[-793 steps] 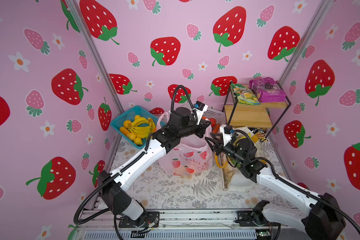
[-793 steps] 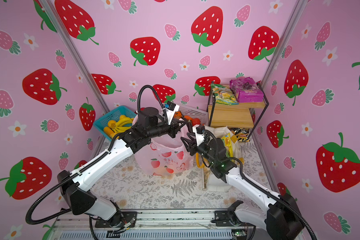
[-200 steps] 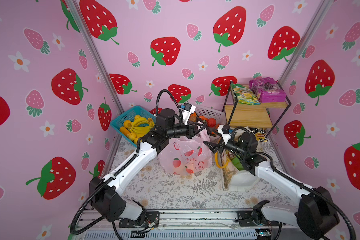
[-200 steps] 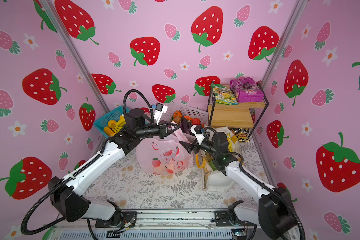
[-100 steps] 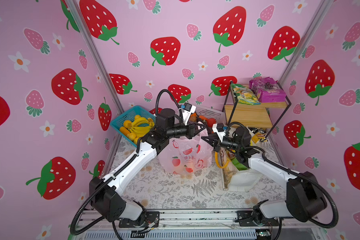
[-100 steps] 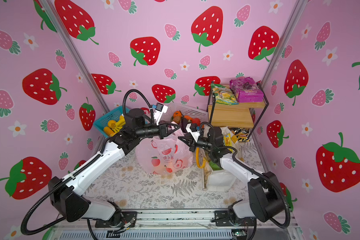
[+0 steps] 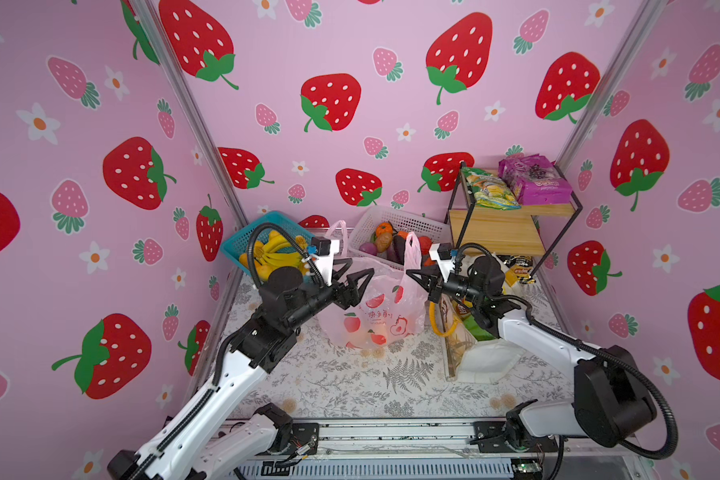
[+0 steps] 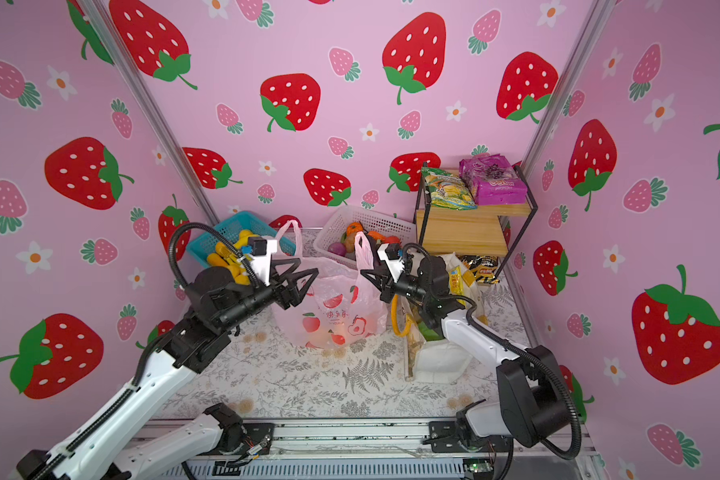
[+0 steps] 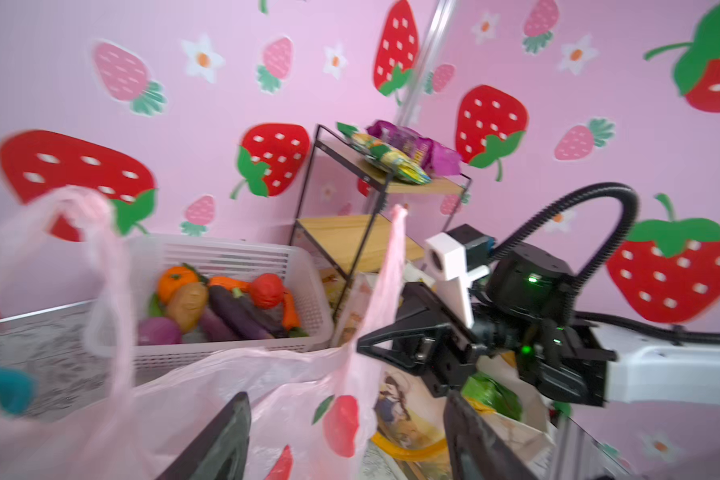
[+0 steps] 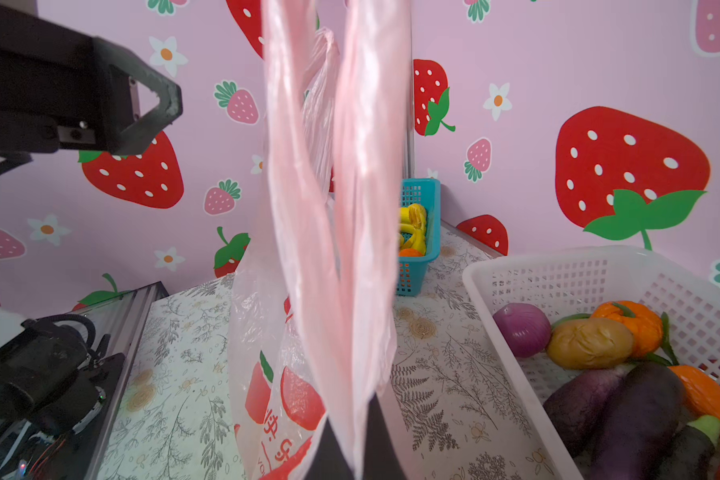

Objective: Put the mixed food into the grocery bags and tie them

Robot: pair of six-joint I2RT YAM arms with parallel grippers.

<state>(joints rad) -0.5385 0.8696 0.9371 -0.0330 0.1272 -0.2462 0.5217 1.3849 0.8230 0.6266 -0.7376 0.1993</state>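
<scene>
The carrier bag stands mid-bench, the tote just right of it. Behind them: banana basket at left, vegetable basket centre, and the shelf at right, with packets on top.

Workcell from above. The pink carrier bag, printed with red fruit, stands on the fern-patterned table with both loop handles upright. The left gripper hovers at the bag's rim on the left arm's side, jaws spread. The right gripper, jaws drawn to a point, meets the foot of the opposite handle. The white tote with yellow handles lies just beside the bag, under the right arm. Behind are a blue basket of bananas, a white basket of toy vegetables, and a wire-framed shelf bearing two packets: purple packet and green-yellow packet.
</scene>
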